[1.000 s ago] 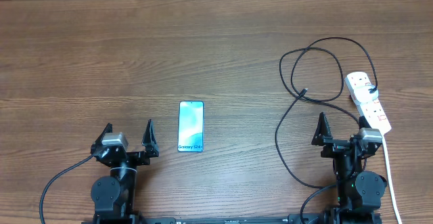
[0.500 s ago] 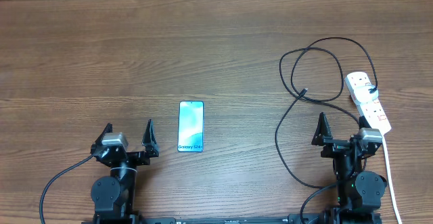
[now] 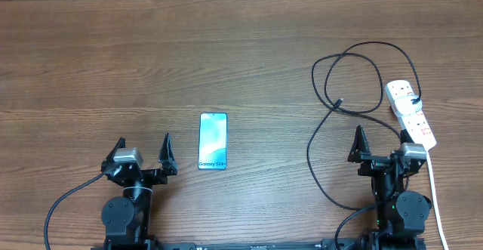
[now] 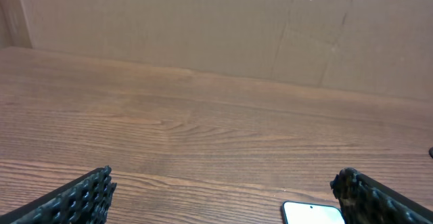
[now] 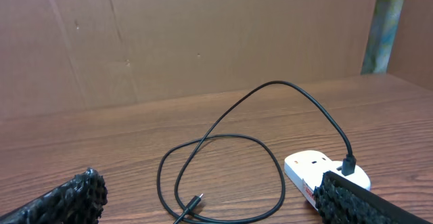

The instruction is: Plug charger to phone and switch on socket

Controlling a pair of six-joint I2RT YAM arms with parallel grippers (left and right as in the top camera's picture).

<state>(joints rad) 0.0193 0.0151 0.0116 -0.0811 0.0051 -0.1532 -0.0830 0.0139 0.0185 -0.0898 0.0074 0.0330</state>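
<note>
The phone (image 3: 213,141) lies flat on the table (image 3: 226,46), screen up, just beside the left gripper (image 3: 143,140) on its inner side and not touching it. In the left wrist view only the top edge of the phone shows, cut off by the lower border.

The socket (image 3: 411,112) lies at the right side of the table, slanted, with its near end under the right gripper (image 3: 381,133). In the right wrist view one finger (image 5: 365,200) covers most of it, so only the far end is seen. A black plug (image 5: 348,163) sits in that far end. The red switches are too small to tell whether they are on or off. The white cord (image 3: 434,197) leaves the near end and runs out of the picture below.

The charger (image 3: 313,75) rises from that plug and lies in loose loops on the table to the left of the socket. Its small free end (image 3: 339,101) rests on the wood, well apart from the phone. Near the base of the right arm I cannot tell the lower stretch of cable from the arm's own wiring.

Both pairs of fingers stand fully apart and hold nothing. Each wrist view shows only the tips of its fingers (image 4: 81,197) at the lower corners, with a brown cardboard wall (image 4: 203,21) behind the table.
</note>
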